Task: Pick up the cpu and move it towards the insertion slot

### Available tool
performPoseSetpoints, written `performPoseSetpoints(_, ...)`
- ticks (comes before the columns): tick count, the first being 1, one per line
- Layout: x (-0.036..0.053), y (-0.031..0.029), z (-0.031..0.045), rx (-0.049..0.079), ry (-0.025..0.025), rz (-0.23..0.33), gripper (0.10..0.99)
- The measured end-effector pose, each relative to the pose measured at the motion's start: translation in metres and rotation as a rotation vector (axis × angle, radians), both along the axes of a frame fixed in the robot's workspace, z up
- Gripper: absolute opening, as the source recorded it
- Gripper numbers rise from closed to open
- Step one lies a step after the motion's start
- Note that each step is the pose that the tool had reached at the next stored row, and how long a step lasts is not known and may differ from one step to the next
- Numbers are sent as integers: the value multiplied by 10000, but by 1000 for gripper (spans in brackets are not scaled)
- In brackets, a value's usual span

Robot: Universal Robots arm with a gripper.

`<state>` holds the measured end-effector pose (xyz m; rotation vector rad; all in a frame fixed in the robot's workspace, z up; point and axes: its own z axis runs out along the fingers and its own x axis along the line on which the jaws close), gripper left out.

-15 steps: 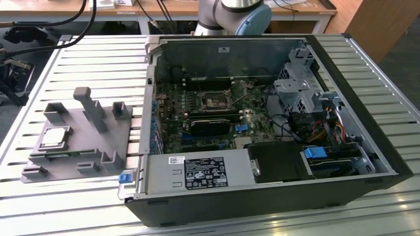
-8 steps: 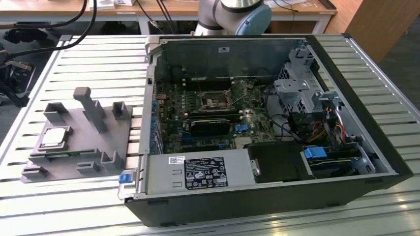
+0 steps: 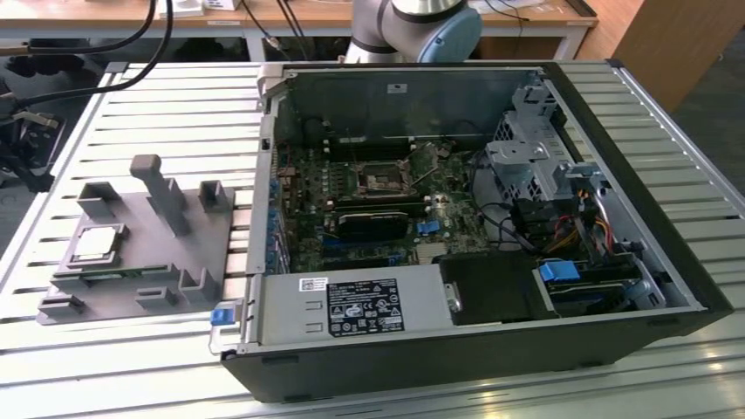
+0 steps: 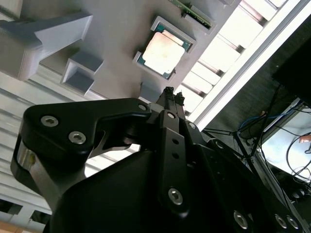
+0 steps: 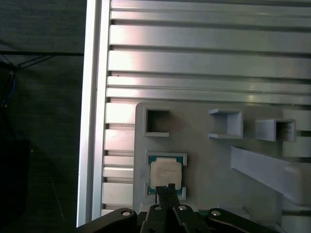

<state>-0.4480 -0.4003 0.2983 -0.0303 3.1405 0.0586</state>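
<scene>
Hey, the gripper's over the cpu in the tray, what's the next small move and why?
Probably open the fingers first: they look pressed together above the cpu, which lies in its pocket on the grey tray, so they cannot straddle it yet.

The arm had a silver-grey rounded joint housing with pale blue cap. The tool was matte black: angular linkage plates, silver round screw heads, one curved bare-metal band.

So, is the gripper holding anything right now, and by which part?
Nothing. The gripper hangs above the chip, which lies in its grey tray.
</scene>
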Motion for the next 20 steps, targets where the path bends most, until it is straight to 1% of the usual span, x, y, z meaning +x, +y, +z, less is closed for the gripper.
performPoseSetpoints(7, -2, 0, -38, 1, -4, 0, 106)
performPoseSetpoints(12, -3, 0, -80, -5, -12, 0, 106)
performPoseSetpoints(13, -3, 0, -88, -6, -14, 0, 114)
performPoseSetpoints(14, -3, 0, -95, -7, -15, 0, 169)
performPoseSetpoints(15, -3, -1, -102, -8, -17, 0, 169)
performPoseSetpoints(16, -3, -2, -108, -8, -19, 0, 239)
performPoseSetpoints(20, -3, -10, -133, -8, -22, 0, 247)
